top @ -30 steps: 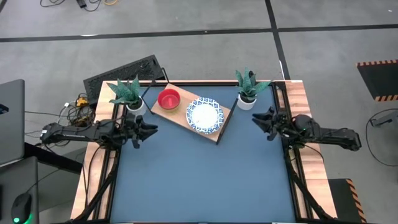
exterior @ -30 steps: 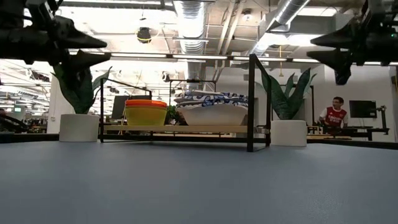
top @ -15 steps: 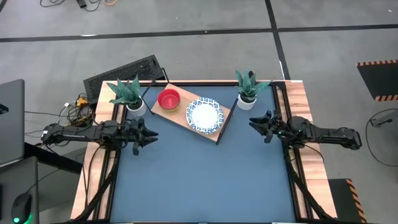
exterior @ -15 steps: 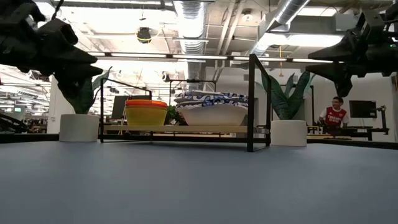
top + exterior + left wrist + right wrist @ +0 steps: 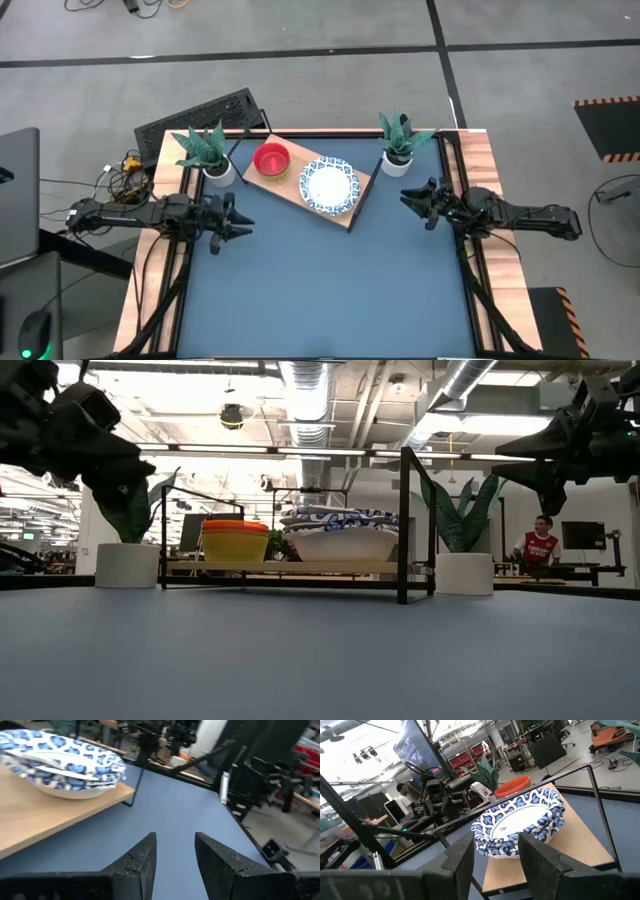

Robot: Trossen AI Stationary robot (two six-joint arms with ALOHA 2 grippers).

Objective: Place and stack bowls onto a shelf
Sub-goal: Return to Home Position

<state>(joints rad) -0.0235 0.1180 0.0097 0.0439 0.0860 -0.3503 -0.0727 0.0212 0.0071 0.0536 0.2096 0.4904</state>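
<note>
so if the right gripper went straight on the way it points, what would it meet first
The right gripper would likely meet the stack of blue-rimmed dishes on the shelf, framed between its open fingers in its wrist view. Depth is unclear; it may pass above.

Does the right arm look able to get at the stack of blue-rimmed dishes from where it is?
Probably yes. The right gripper hangs open and empty, the dishes sit at the shelf's end facing it, and only blue tabletop lies between; the plant pot stands aside.
</note>
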